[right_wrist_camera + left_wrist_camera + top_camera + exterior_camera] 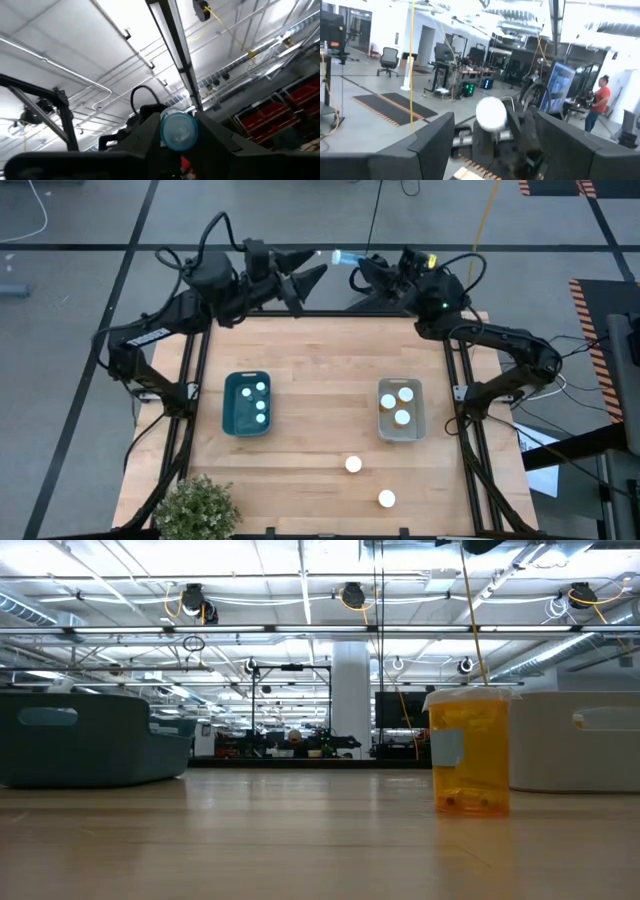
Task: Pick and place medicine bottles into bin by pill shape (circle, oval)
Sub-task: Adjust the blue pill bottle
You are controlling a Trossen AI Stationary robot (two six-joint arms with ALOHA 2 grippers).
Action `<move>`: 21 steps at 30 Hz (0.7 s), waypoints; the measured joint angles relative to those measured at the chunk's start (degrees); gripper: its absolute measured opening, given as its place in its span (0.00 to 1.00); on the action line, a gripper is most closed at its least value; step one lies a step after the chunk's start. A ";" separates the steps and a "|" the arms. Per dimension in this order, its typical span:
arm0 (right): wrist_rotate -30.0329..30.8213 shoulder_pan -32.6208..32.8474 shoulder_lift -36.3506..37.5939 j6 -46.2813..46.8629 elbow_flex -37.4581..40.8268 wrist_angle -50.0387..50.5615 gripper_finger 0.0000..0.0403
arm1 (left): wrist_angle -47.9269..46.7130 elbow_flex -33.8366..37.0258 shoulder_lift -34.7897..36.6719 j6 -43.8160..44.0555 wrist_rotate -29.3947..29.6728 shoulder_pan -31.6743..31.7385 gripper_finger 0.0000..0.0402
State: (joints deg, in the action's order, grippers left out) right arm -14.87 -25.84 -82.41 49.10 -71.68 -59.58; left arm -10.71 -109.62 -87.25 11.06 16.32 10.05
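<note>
1. The left gripper (310,278) is at the upper middle of the high view, just beyond the far edge of the wooden table (320,380). Its fingers are spread wide and hold nothing.
2. The right gripper (350,265) is also at the upper middle of the high view, a little to the right of the left one, and the two point toward each other. It grips a small clear bottle (340,257) between its fingers.
3. In the right wrist view the same bottle (178,131) shows end-on between the dark fingers, with the ceiling behind it. In the left wrist view a round white cap (491,114) shows on the other arm, in the gap between the left arm's own fingers (432,145).
4. The teal bin (247,402) stands at the middle left of the table and contains four bottles with white caps.
5. The grey bin (401,409) stands at the middle right of the table and contains three bottles with white caps (amber colour is visible under them).
6. Two bottles stand free on the table at the lower middle of the high view: one (353,465) below and between the bins, another (386,499) near the front edge, to its lower right.
7. In the low view an amber bottle (469,752) stands upright at the right of centre, in front of the grey bin.
8. A small green plant (195,508) is at the lower left corner of the table.
9. A person in a red shirt (598,102) stands far away at the right of the left wrist view.
</note>
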 joint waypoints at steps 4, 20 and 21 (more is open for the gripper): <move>0.41 1.60 -2.10 1.14 0.00 -2.44 0.25 | 0.12 0.00 -0.26 4.25 -3.98 1.88 0.69; 2.89 3.19 -3.69 -1.79 0.00 -2.17 0.25 | -7.79 0.00 -0.21 10.11 -11.81 5.55 0.69; 2.89 3.20 -3.69 -1.79 0.00 -1.79 0.25 | -7.79 0.00 -0.21 9.89 -11.74 5.60 0.69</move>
State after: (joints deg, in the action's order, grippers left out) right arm -11.99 -22.65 -86.11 47.31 -71.68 -61.37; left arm -18.50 -109.62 -87.46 20.95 4.58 15.65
